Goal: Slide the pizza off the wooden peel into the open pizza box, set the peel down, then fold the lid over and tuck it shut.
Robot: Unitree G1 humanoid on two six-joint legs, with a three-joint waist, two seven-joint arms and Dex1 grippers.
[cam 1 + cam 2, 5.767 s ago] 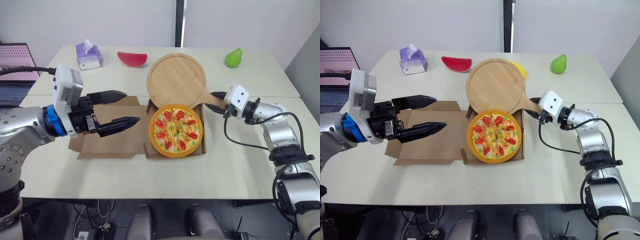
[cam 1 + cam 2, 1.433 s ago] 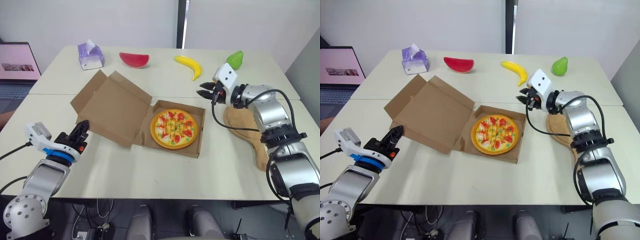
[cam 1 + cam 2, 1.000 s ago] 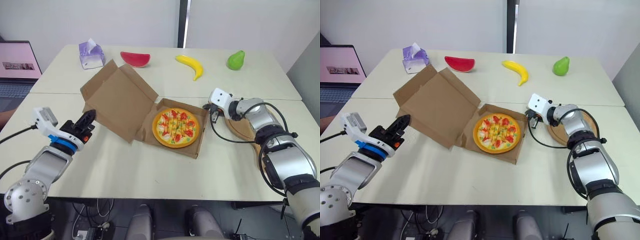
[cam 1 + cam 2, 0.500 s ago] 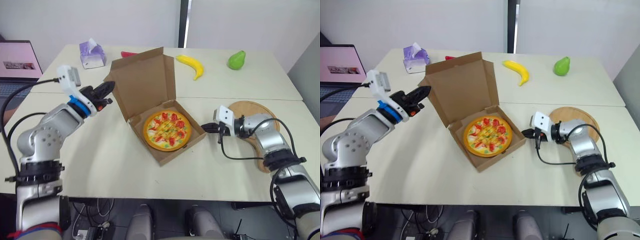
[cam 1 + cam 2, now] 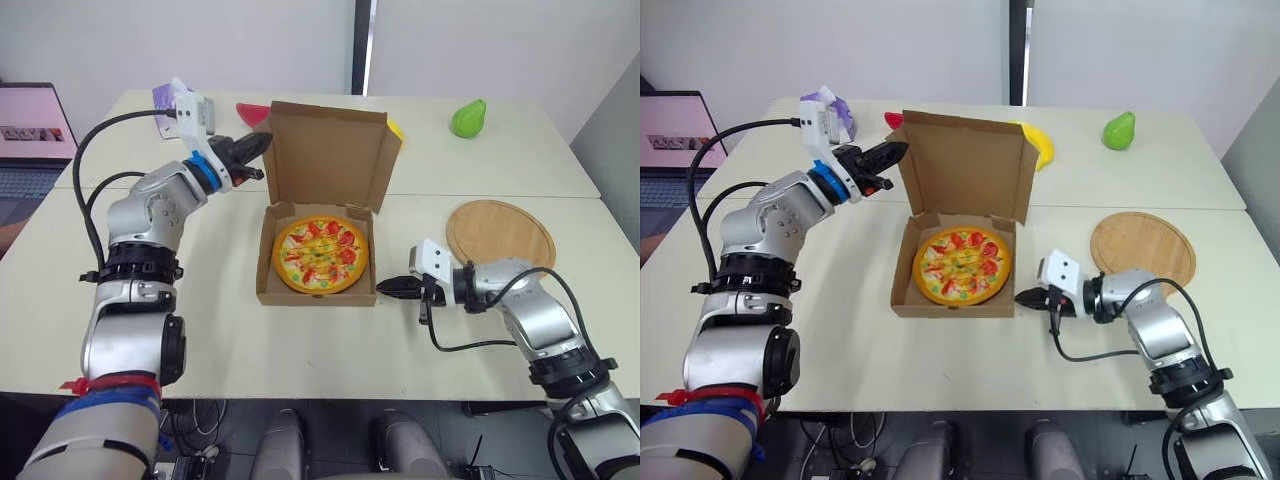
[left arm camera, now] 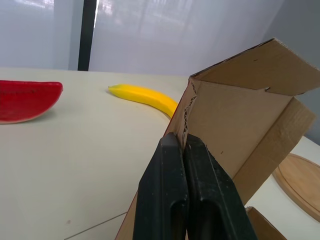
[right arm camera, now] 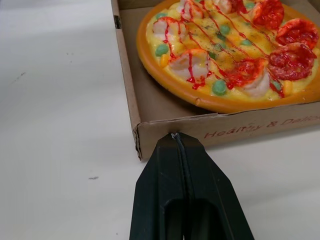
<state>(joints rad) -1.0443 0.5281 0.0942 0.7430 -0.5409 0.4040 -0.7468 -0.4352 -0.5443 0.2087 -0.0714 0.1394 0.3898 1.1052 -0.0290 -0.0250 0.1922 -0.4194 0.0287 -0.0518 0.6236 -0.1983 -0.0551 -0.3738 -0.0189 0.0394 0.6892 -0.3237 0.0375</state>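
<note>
The pizza [image 5: 321, 255] sits in the box [image 5: 315, 297] and the peel [image 5: 498, 233] lies on the surface [image 5: 220, 330] — now it is lid-folding time. Left fingers [image 6: 165, 190], pressed together, touch the upright lid [image 5: 325, 157]; right fingers [image 7: 160, 190], together too, touch the box corner. Next, I think — tip the lid down.

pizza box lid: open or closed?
Open. The brown cardboard lid stands near upright behind the round toy pizza, which lies uncovered in the box base. Left end effector at its edge.
</note>
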